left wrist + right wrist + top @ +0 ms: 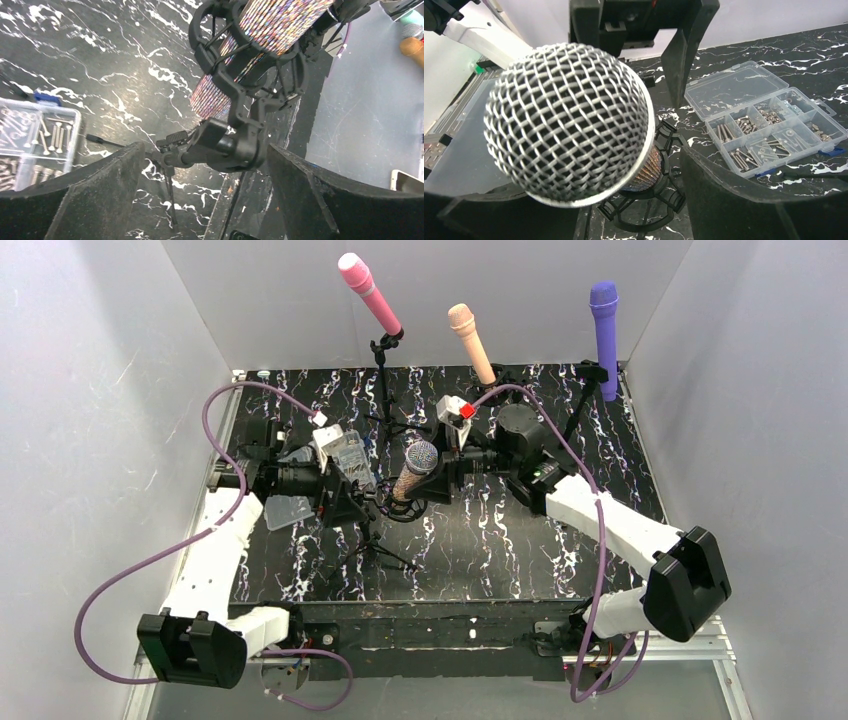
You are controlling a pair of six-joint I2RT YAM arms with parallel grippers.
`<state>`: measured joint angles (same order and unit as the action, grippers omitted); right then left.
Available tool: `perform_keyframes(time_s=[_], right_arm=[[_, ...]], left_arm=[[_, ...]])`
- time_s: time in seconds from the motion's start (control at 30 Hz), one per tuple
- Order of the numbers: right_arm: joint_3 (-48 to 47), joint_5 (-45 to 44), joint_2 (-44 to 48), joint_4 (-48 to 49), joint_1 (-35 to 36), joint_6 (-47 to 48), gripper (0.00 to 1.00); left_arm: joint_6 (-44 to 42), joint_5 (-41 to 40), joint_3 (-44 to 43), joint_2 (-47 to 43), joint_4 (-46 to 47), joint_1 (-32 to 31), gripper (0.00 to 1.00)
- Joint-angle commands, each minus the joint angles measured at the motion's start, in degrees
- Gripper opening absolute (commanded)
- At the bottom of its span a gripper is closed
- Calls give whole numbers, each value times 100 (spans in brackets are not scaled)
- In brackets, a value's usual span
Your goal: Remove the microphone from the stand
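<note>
The microphone [412, 475] has a glittery body and a silver mesh head. It sits tilted in a black shock mount [400, 508] on a small tripod stand [385, 545] at the table's middle. My left gripper [365, 495] is open, its fingers either side of the stand's clamp joint [225, 145], just below the mount [235, 75] and the microphone body [272, 20]. My right gripper [440, 475] is open, straddling the microphone just below the mesh head [566, 120], with a gap beside the right finger [724, 190].
Three other microphones stand on stands at the back: pink [368, 292], peach [470, 340] and purple [604, 325]. A clear box of screws [345, 455] with its lid open [288, 512] lies under my left arm; it also shows in the right wrist view [769, 130].
</note>
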<state>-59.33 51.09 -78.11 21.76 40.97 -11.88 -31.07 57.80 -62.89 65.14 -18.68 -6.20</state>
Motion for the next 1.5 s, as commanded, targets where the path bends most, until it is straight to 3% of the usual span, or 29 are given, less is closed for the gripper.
perform_keyframes(time_s=[0.0,0.13,0.53,0.7,0.9,1.1,1.27,1.47], right_arm=[[-406,-64,-35,-124,84,129,74],[-516,-77,-91,-304,142,237,73],[-714,-151,-261,-610,227,382,72],[-694,-168,-284,-629,236,422,72],[-694,-180,-310,-637,249,430,72],[-711,-233,-352,-714,304,483,72],[-750,-306,-379,-758,319,507,71],[-828,-338,-412,-779,338,479,69]], left_arm=[[-362,243,-544,-78,-886,-7,96],[-611,416,-704,-70,-1055,-5,96],[-1039,702,-1108,392,-1261,-94,82],[-1171,637,-1094,489,-1254,-207,81],[-985,626,-1103,557,-1200,-313,55],[-889,600,-951,488,-1162,-344,44],[-780,622,-893,409,-1165,-346,23],[-697,722,-862,381,-1165,-382,6]])
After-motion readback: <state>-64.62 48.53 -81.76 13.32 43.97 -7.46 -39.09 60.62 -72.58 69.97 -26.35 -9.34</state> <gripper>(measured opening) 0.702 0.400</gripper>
